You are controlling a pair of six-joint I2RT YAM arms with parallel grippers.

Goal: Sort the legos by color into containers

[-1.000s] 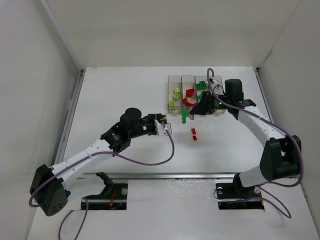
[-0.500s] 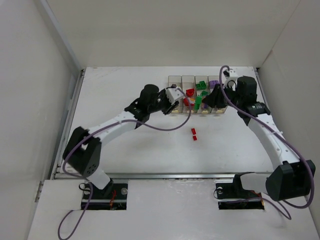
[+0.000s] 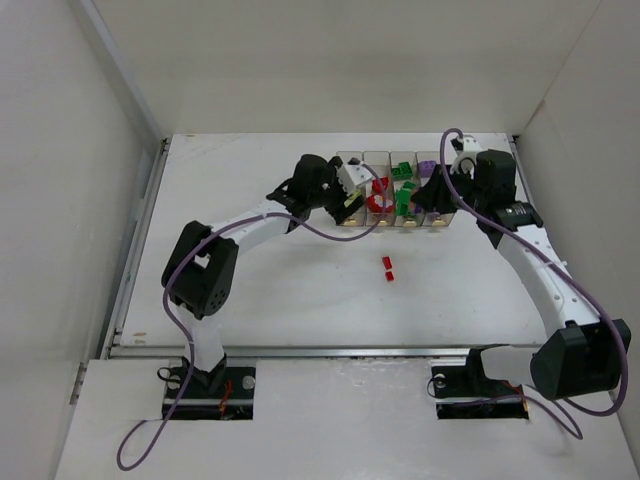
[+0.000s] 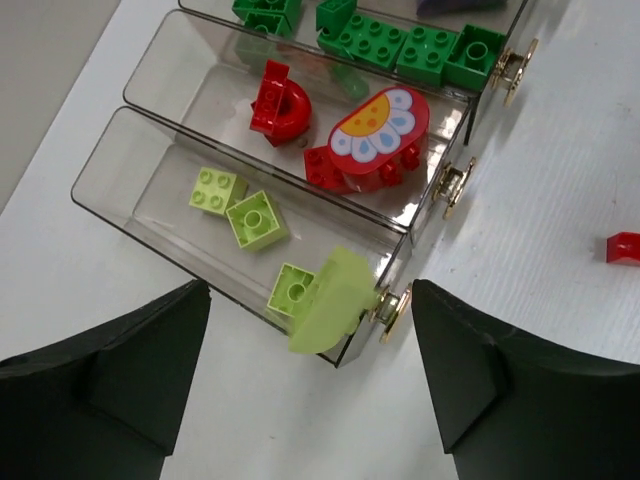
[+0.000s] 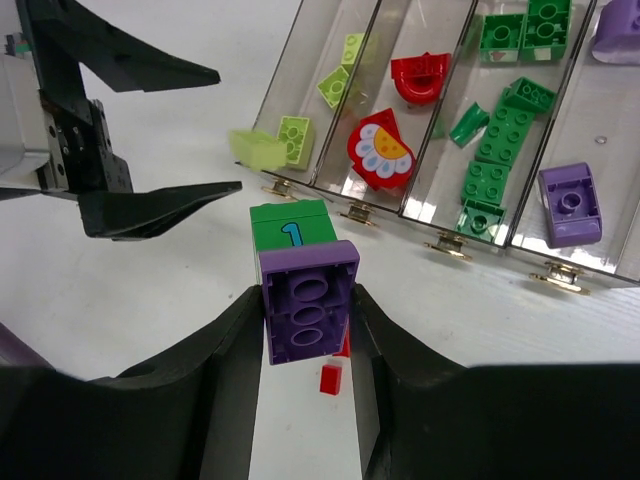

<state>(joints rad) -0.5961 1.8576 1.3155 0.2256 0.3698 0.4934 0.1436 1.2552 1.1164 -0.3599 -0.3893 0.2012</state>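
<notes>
Four clear containers (image 3: 349,156) sit joined in a row at the back, holding yellow-green, red, green and purple legos. My left gripper (image 3: 350,192) hangs open over the near end of the leftmost container (image 4: 108,168). A blurred pale yellow-green lego (image 4: 335,298) is loose between its fingers at that bin's near corner. My right gripper (image 5: 307,296) is shut on a clump of a purple lego (image 5: 308,302) and a green lego marked "1" (image 5: 292,228), held above the table in front of the bins. Two small red legos (image 3: 388,267) lie on the table.
White walls close in the table on the left, back and right. Gold knobs (image 4: 452,187) stick out of the bins' near ends. A red flower-faced piece (image 4: 378,128) lies in the second bin. Both arms crowd the front of the bins.
My left arm swung from mid-table up to the leftmost bin and opened, letting go of the yellow-green lego. My right arm lifted its clump back and to the right, then held still.
</notes>
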